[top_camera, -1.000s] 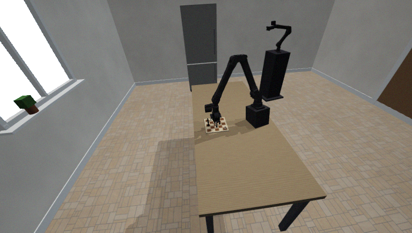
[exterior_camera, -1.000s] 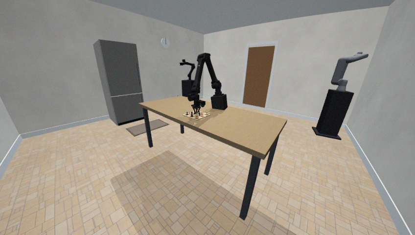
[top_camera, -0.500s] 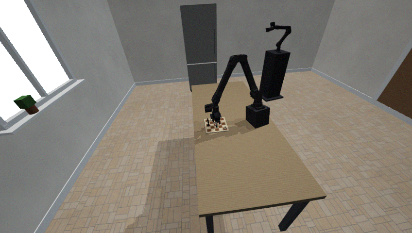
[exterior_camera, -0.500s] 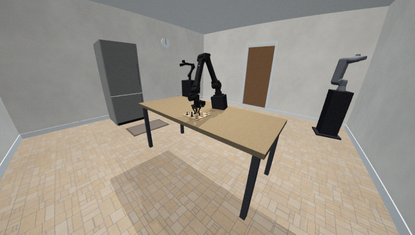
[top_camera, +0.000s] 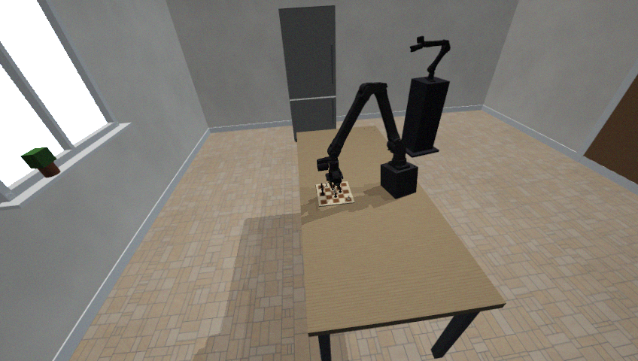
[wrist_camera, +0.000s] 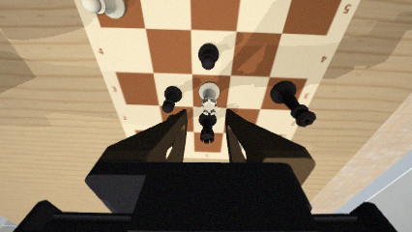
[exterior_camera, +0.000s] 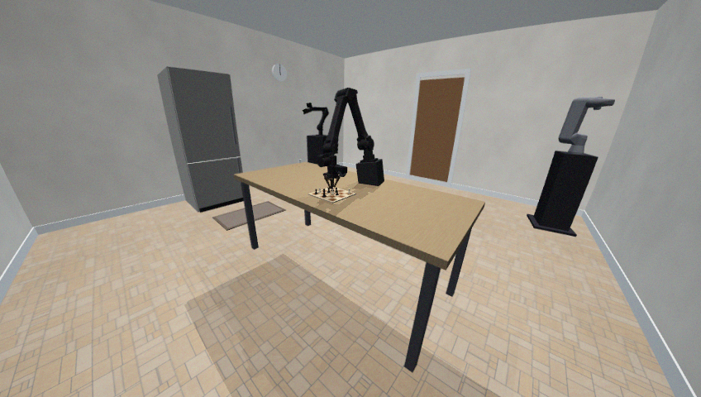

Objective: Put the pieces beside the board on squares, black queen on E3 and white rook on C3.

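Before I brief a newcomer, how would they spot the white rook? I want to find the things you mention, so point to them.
On the wooden table [top_camera: 393, 250] [exterior_camera: 393, 206] [wrist_camera: 44, 145] lies a checkered board [top_camera: 335, 204] [exterior_camera: 333, 201] [wrist_camera: 166, 48]. The white rook [wrist_camera: 209, 92] stands on a brown square, by the gripper [top_camera: 335, 184] [exterior_camera: 331, 188] [wrist_camera: 206, 115]. Its nearest neighbours are black; the other white piece [wrist_camera: 114, 8] stands far left in the wrist view.

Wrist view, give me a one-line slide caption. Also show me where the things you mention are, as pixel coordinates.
Open gripper [wrist_camera: 206, 115] above the chessboard [wrist_camera: 169, 50], a white rook [wrist_camera: 209, 92] standing among black pieces.

Pale gray walls, tan tiled floor, wood-top table [top_camera: 384, 250] [exterior_camera: 383, 206] with dark legs, gray refrigerator [top_camera: 308, 58] [exterior_camera: 203, 117], wall clock [exterior_camera: 279, 72], brown door [top_camera: 620, 138] [exterior_camera: 436, 130], bright window [top_camera: 53, 80] with potted plant [top_camera: 41, 159] on sill, floor mat [exterior_camera: 249, 215] near refrigerator.
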Action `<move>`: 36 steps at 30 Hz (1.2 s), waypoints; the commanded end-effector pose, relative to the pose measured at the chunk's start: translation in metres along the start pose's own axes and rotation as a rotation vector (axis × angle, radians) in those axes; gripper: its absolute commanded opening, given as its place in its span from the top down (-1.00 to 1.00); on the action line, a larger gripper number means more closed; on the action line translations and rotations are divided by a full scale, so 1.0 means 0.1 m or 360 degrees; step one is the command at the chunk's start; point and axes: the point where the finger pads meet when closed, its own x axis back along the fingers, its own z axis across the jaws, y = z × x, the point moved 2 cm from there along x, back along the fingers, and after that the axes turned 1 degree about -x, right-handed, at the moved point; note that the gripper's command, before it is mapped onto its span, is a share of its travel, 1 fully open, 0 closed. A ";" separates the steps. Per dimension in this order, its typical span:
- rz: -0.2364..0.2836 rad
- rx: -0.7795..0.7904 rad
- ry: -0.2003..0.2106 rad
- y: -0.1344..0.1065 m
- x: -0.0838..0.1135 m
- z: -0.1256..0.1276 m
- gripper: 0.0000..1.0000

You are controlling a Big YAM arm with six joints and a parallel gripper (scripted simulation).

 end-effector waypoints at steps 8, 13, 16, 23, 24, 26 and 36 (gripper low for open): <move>-0.0016 -0.0021 -0.0123 0.04 0.73 -0.26 0.28; -0.0016 -0.0022 -0.0126 0.04 0.88 -0.26 0.28; -0.0016 -0.0033 -0.0124 0.01 0.89 -0.26 0.28; -0.0013 -0.0027 -0.0093 0.03 0.81 -0.24 -1.00; -0.0013 -0.0027 -0.0093 0.03 0.81 -0.24 -1.00; -0.0013 -0.0027 -0.0093 0.03 0.81 -0.24 -1.00; -0.0013 -0.0027 -0.0093 0.03 0.81 -0.24 -1.00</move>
